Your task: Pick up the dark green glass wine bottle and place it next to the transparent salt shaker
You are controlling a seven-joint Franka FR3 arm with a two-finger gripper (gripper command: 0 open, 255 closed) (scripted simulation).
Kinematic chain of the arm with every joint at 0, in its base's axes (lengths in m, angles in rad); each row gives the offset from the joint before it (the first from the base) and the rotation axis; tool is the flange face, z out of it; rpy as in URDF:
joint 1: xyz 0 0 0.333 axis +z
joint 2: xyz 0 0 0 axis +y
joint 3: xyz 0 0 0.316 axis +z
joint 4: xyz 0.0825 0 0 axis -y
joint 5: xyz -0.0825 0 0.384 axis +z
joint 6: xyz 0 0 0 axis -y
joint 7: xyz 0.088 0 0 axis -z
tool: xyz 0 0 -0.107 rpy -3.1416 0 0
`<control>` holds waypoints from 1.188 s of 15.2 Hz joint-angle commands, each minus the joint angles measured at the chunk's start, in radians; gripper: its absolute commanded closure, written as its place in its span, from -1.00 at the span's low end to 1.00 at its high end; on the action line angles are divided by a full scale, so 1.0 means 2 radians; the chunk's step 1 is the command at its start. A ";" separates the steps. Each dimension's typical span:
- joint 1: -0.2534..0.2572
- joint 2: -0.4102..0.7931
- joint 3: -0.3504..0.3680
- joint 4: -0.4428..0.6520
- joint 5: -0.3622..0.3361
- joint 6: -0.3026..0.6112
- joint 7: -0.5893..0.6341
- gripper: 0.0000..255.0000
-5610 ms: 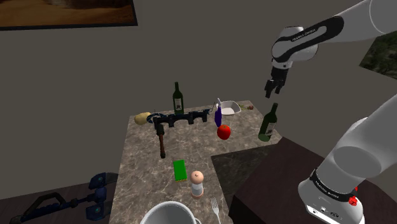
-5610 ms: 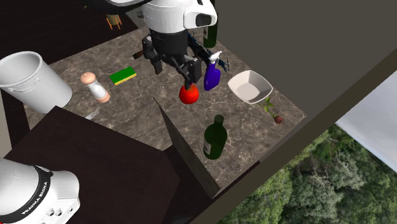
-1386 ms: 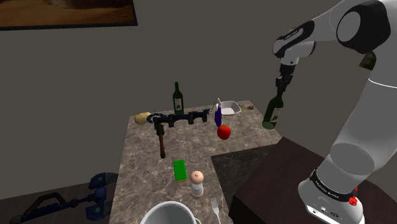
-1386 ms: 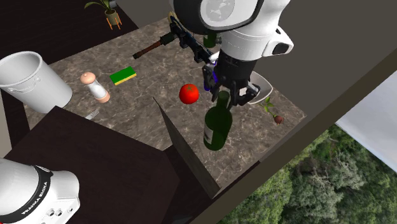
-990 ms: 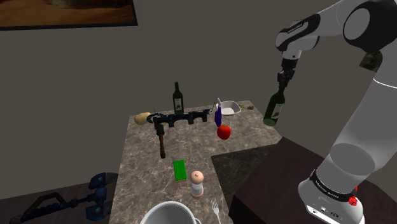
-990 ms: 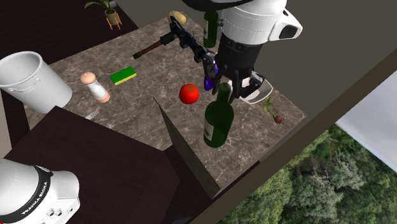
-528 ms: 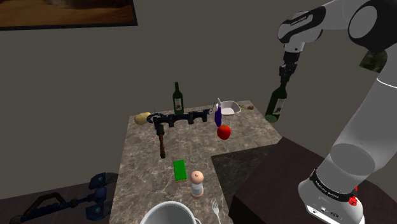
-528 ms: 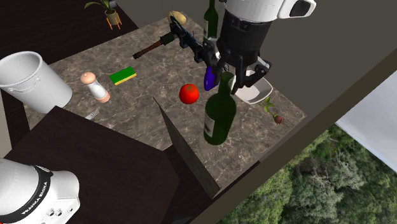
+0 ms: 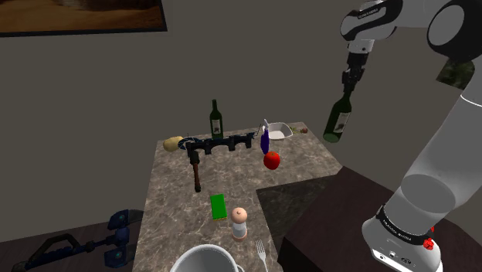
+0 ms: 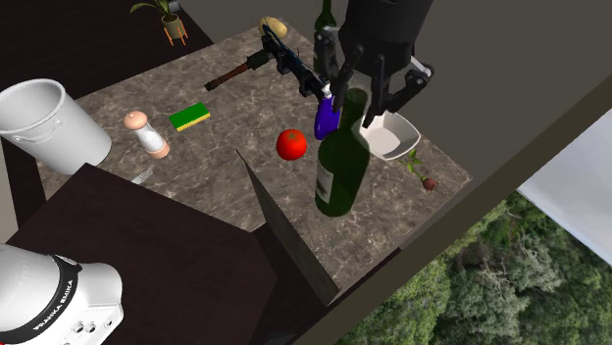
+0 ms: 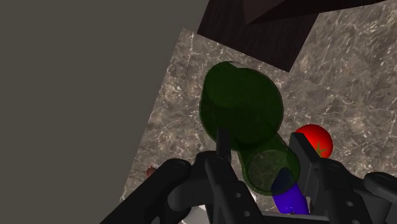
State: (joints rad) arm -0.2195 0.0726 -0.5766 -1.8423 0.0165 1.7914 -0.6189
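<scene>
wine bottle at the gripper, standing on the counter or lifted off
Lifted. In the shoulder view the green wine bottle hangs by its neck from the shut gripper, base off the counter.

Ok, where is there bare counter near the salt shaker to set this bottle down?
Pincer holds the wine bottle. Widest bare marble: between salt shaker, green sponge and tomato, up to the dark stand box. Tight between shaker, fork and white pot. Far end crowded around spray bottle and bowl.
</scene>
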 commanded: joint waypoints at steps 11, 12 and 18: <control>0.001 -0.007 0.000 0.074 -0.004 -0.080 0.002 1.00; 0.000 -0.006 0.000 0.081 -0.004 -0.086 0.002 1.00; -0.001 0.000 -0.001 0.128 -0.001 -0.128 -0.001 1.00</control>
State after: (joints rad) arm -0.2198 0.0656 -0.5777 -1.6045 0.0121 1.5478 -0.6164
